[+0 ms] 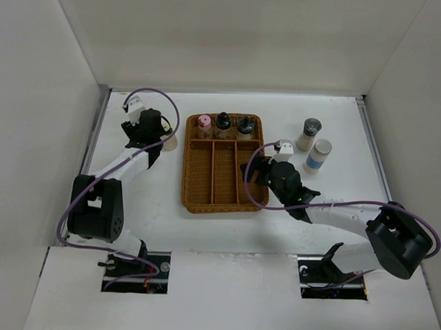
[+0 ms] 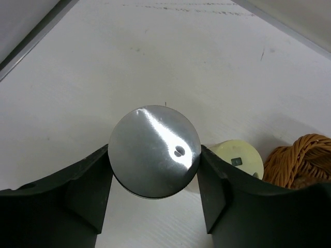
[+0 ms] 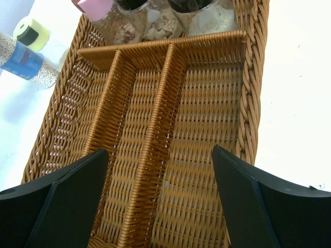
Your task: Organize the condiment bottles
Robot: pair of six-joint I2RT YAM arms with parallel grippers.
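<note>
The brown wicker tray (image 1: 192, 180) holds three bottles in its far cross compartment: a pink-capped one (image 1: 204, 124) and two black-capped ones (image 1: 223, 122) (image 1: 245, 124). My left gripper (image 1: 154, 126) is left of the tray, shut on a bottle with a shiny grey cap (image 2: 154, 151); both fingers press the cap's sides. A yellow-green-capped bottle (image 2: 237, 160) stands just beside it, toward the tray. My right gripper (image 3: 160, 175) is open and empty above the tray's right long compartment (image 3: 212, 155). A grey-capped bottle (image 1: 308, 132) and a white-capped, blue-labelled bottle (image 1: 319, 155) stand right of the tray.
White walls close in the table on the left, the back and the right. The tray's three long compartments hold nothing. In the right wrist view a blue-labelled bottle of white grains (image 3: 23, 59) shows left of the tray rim (image 3: 256, 77).
</note>
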